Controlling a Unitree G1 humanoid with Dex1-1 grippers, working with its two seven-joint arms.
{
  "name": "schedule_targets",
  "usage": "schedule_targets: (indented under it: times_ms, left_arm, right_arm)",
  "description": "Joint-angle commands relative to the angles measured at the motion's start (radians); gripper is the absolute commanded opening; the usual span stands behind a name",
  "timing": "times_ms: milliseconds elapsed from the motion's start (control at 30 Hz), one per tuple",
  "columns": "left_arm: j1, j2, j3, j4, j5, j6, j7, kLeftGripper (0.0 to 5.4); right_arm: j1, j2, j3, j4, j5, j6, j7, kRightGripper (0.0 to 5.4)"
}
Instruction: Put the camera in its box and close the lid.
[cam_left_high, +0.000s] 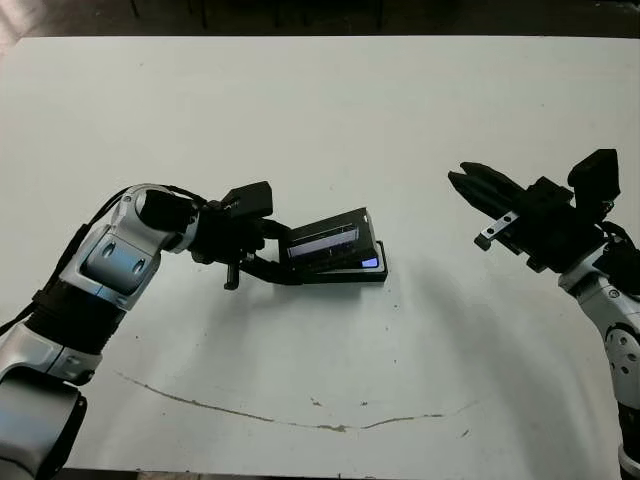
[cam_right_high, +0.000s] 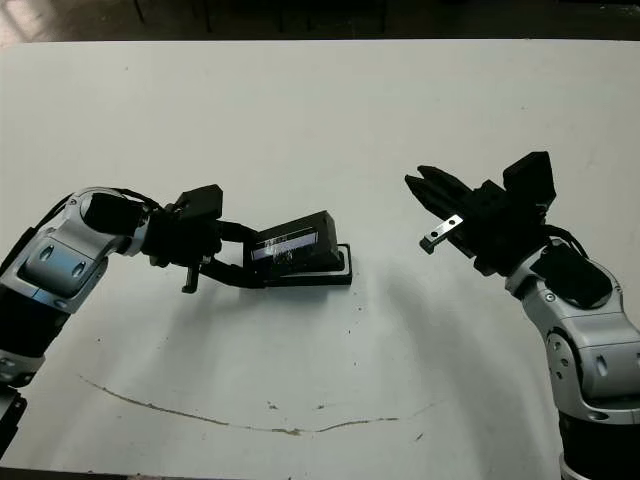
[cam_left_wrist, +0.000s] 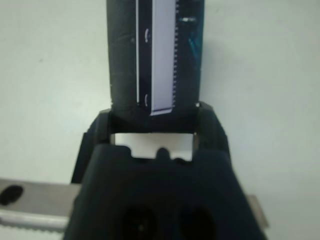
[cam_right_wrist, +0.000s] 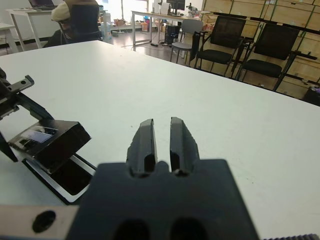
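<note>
At frame left the left arm bends inward, its gripper (cam_left_high: 283, 256) clamped on something. The right gripper (cam_left_high: 462, 180) (frame right) hovers raised, fingers (cam_right_wrist: 146, 140) nearly together, holding nothing.

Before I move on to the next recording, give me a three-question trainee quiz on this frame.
1. True or false: the lid lies flat and fully shut on the box.
2. Which gripper holds the lid? A) left B) right
3. Fill in: the right gripper holds ____.

Key: 1 false, it is tilted above the box; 2 A, the left gripper; 3 nothing, it hovers apart over the table.
</note>
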Motion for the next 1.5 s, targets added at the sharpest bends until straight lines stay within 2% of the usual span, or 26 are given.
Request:
schedule_targets:
  times_ms: [33,400,733,1067,1367,1500]
  left_arm:
    - [0.005,0.025,-0.022,0.002,0.028,0.0,-0.003,1.41]
    - [-0.018,0.024,-0.048,0.016,0.06,0.008,-0.013,1.41]
    - [-0.011,0.007,-0.048,0.031,0.037,-0.026,-0.025,1.41]
    - [-0.023,0.002,-0.067,0.055,0.024,0.007,-0.067,1.41]
    - [-0.022,0.004,-0.044,0.057,-0.013,-0.001,-0.1,1.41]
    - [-0.026,0.008,-0.045,0.04,-0.012,0.031,-0.092,1.41]
  right_arm:
    - [0.019,-0.009,0.004,0.011,-0.008,-0.002,0.003,0.0]
    - [0.026,-0.006,0.002,0.0,-0.007,0.004,-0.002,0.0]
    - [0.029,-0.005,0.001,-0.01,-0.003,0.009,-0.007,0.0]
    - [0.031,-0.006,0.004,-0.032,-0.002,0.03,-0.026,0.0]
    - [0.029,-0.008,0.012,-0.018,-0.02,0.01,-0.017,0.0]
    - [0.03,-0.012,0.013,-0.02,-0.027,0.015,-0.019,0.0]
